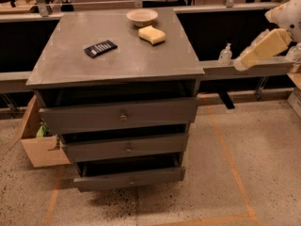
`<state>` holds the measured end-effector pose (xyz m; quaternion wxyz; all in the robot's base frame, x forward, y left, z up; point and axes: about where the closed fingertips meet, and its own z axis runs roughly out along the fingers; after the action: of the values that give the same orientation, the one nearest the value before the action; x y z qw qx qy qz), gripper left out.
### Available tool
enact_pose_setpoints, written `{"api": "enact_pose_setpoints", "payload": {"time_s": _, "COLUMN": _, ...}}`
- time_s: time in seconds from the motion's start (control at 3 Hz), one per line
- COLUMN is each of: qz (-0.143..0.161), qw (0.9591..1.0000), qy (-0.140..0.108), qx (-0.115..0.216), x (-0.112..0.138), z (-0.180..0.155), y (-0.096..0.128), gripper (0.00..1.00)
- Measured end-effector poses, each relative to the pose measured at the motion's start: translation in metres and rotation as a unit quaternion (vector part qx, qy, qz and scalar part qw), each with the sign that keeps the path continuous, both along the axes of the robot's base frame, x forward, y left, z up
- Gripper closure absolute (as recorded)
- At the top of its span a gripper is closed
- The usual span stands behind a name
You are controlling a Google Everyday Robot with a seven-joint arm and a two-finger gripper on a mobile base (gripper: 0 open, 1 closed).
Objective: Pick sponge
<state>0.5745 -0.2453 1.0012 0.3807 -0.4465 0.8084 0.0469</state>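
Note:
The sponge (152, 35), a pale yellow foam block with a wavy outline, lies flat on the grey cabinet top (141, 62) near its back right. It sits just in front and to the right of the round beige bowl (142, 17), apart from it. My gripper (245, 60) is at the end of the cream arm reaching in from the right edge. It hangs off the cabinet's right side, well to the right of the sponge and holding nothing I can see.
A dark flat remote-like item (100, 48) lies on the left-middle of the top. Three drawers (123, 117) stand slightly pulled out. A small clear bottle (225, 54) stands on the ledge at right. A cardboard box (40, 147) sits on the floor at left.

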Motion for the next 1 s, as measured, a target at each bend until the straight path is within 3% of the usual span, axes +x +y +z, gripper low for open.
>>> {"api": "enact_pose_setpoints", "payload": {"time_s": 0.33, "qz": -0.017, "qw": 0.9917, "qy": -0.072, "qx": 0.105, "x": 0.071, "z": 0.037, "y": 0.022, "gripper": 0.00}}
{"api": "enact_pose_setpoints", "payload": {"time_s": 0.67, "qz": -0.010, "qw": 0.9798, "qy": -0.096, "qx": 0.175, "x": 0.125, "z": 0.058, "y": 0.048, "gripper": 0.00}}
{"api": "enact_pose_setpoints", "payload": {"time_s": 1.0, "qz": -0.014, "qw": 0.9763, "qy": -0.086, "qx": 0.198, "x": 0.169, "z": 0.051, "y": 0.085, "gripper": 0.00}}
